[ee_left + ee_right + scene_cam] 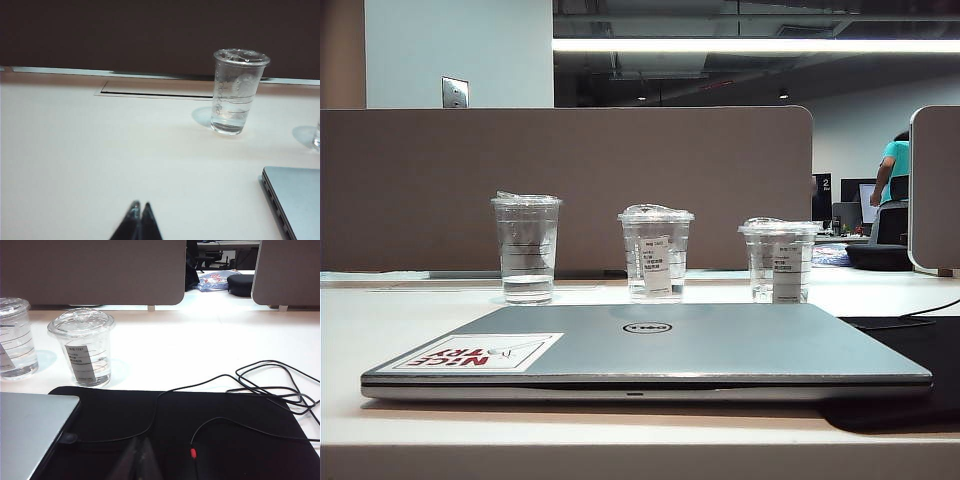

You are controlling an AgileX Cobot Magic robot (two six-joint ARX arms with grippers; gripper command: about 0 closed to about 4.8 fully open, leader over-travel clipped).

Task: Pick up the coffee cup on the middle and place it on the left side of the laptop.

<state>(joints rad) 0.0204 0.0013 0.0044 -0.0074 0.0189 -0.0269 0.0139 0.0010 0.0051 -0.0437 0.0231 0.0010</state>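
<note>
Nothing is gripped yet: the coffee cup (655, 253) stands mid-row behind the laptop (650, 350), while left claw (140, 207) and right claw (141, 444) hang pressed together near the bench (75, 150).

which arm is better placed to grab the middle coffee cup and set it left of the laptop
Probably left: the left pincer, shut, faces bare table left of the laptop, the coffee cup's destination.

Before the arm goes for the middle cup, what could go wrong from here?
1. Three similar clear cups stand in a row: the coffee cup sits between the unlabelled cup and the long-label cup, so a wrong pick seems possible.
2. All hold some liquid; bumping a neighbour might spill it near the laptop.
3. The left gripper and right gripper are shut, so either must open first.
</note>
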